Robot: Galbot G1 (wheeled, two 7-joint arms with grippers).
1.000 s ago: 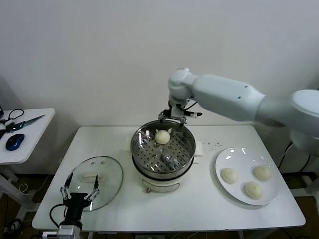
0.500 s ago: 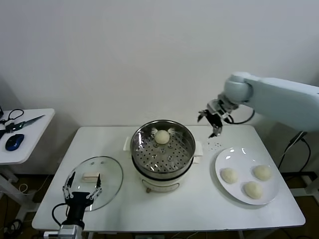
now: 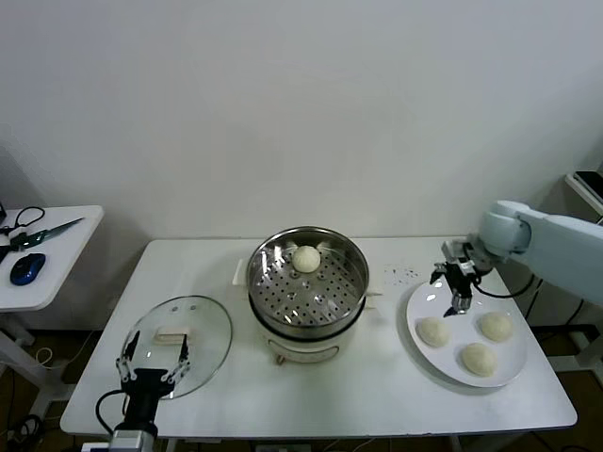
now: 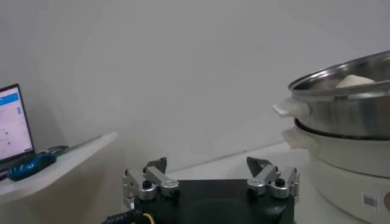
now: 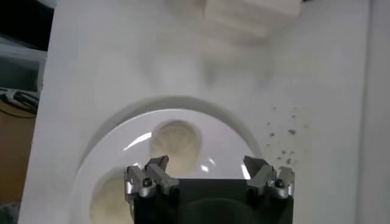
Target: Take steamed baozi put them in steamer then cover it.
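The steamer [image 3: 306,287] stands mid-table with one steamed baozi [image 3: 305,258] lying on its perforated floor at the back. Three more baozi [image 3: 433,331] rest on a white plate [image 3: 459,339] at the right. My right gripper [image 3: 454,294] hangs open and empty over the plate's far left edge. In the right wrist view its jaws [image 5: 207,164] stand wide just above a baozi [image 5: 175,139]. The cover [image 3: 203,325], a glass lid with a cream handle, lies flat at the front left. My left gripper [image 3: 153,356] waits open over the lid's near edge.
A low side table [image 3: 66,247] at the far left holds scissors [image 3: 47,229] and a blue mouse [image 3: 28,267]. Dark specks [image 3: 405,274] dot the tabletop between steamer and plate. The wall rises right behind the table.
My right arm has swung from the steamer's back rim to the right and down over the plate, jaws open throughout. The baozi stays in the steamer. The left arm has not moved.
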